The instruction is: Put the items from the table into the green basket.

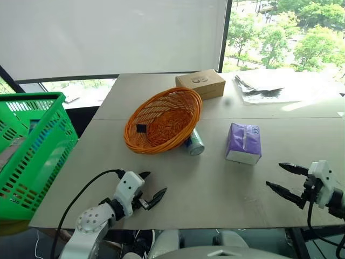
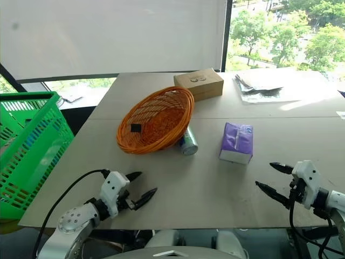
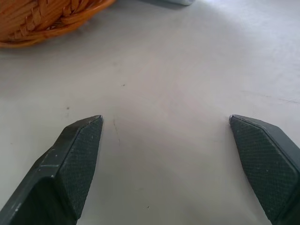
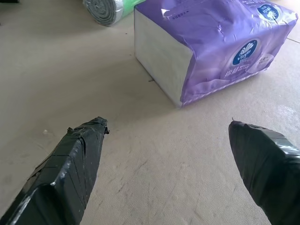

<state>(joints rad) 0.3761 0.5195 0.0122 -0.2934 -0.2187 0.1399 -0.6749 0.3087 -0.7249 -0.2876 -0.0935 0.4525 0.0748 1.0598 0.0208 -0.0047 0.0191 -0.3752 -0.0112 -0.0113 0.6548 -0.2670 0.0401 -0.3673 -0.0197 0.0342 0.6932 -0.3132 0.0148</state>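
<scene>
At the far left, off the table's edge, stands the green basket (image 1: 32, 145), deep and lattice-sided, with something pale lying low inside it that is too hidden to name. The table (image 1: 178, 189) of pale grey-beige runs from there across to the right, a thin seam crossing it. Near its front left corner the left gripper (image 1: 153, 189) hovers low over bare tabletop, its two black fingers (image 3: 75, 164) spread wide apart and holding nothing. Beyond it, an orange wicker bowl (image 1: 163, 120) sits tilted, its open side turned toward the camera, with a small dark square on its inner weave. Tucked just beside the bowl's right rim lies the roll of grey plastic bags on its side, touching or nearly touching the wicker. Behind the bowl rests a brown cardboard box (image 1: 200, 83). Further right, the purple-and-white tissue pack (image 1: 243, 143) lies on the table, apart from the roll. Crumpled silvery sheeting (image 1: 259, 86) lies at the back right. At the front right, the right gripper (image 1: 288, 180) points toward the tissue pack, fingers (image 4: 70, 164) released and wide, clear of it.
</scene>
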